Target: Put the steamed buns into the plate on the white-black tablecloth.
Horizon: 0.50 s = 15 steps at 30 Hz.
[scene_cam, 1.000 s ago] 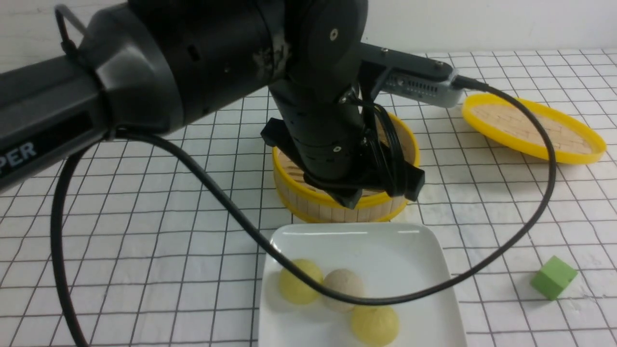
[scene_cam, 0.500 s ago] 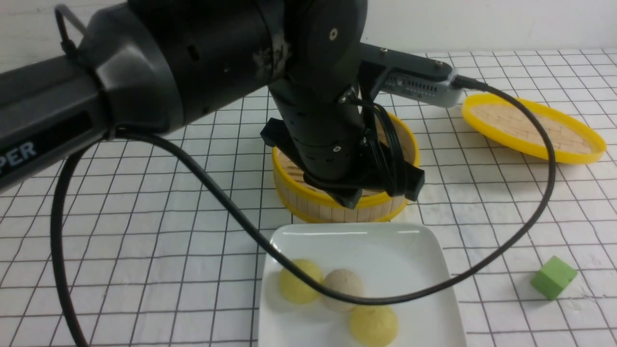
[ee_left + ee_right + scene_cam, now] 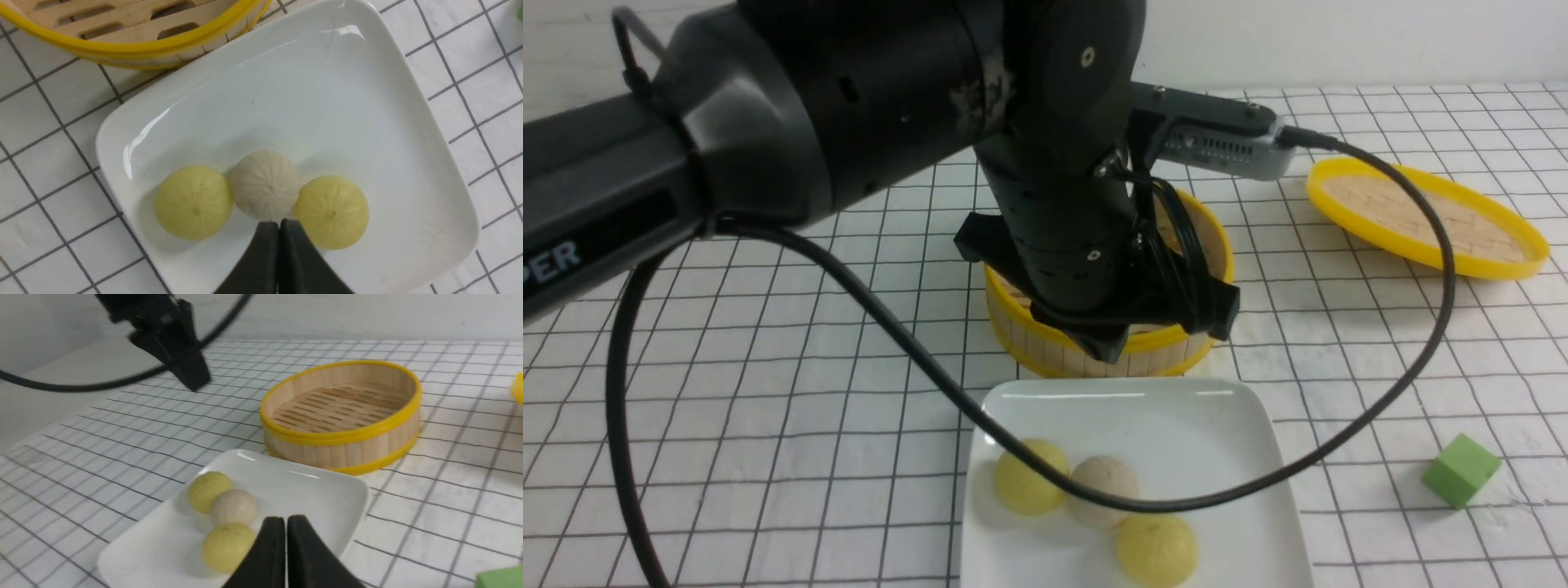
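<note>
The three steamed buns lie in a row in the white plate (image 3: 1176,425) on the white-black tablecloth (image 3: 768,408): a pale yellow one (image 3: 1029,478), an off-white one (image 3: 1103,490) and a second yellow one (image 3: 1158,551). My left gripper (image 3: 1109,347) hangs shut and empty above the plate's far edge, in front of the basket. The left wrist view shows its closed tips (image 3: 279,222) over the buns (image 3: 265,183). My right gripper (image 3: 285,518) is shut and empty, above the table near the buns (image 3: 233,507). It is out of the front view.
The empty yellow-rimmed bamboo basket (image 3: 1045,343) stands just behind the plate. Its lid (image 3: 1421,216) lies at the back right. A green cube (image 3: 1460,469) sits right of the plate. The left arm's black cable (image 3: 890,335) loops low over the plate and buns.
The left arm and its wrist camera have shifted slightly to the left, and the cable loop moved with them. The buns and plate have not moved.
</note>
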Tool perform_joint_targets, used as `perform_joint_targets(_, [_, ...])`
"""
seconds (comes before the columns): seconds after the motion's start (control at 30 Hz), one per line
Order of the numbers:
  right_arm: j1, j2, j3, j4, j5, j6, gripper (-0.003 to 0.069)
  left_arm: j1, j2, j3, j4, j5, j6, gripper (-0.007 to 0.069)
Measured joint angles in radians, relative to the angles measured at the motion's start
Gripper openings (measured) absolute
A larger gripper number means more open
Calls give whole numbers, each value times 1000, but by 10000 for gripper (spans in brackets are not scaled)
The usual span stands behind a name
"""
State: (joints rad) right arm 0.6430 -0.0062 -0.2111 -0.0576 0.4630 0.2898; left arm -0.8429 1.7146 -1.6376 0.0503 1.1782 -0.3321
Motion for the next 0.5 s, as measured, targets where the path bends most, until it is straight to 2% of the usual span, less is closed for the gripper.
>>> perform_joint_targets(0.13, [-161, -5, 126, -10, -17, 0, 34, 0, -53, 0, 18, 21, 1, 19])
perform_joint_targets(0.17, [-169, -5, 132, -10, -17, 0, 34, 0, -56, 0, 19, 22, 2, 19])
perform_joint_targets(0.2, [-242, -5, 175, -11, -13, 0, 36, 0, -90, 0, 41, 28, 11, 20])
perform_joint_targets(0.33, [-382, -6, 225, -17, -38, 0, 40, 0, -181, 0, 132, 59, 23, 20])
perform_joint_targets(0.5, [-514, -6, 226, -18, -48, 0, 44, 0, -318, 32, 237, 59, 23, 22])
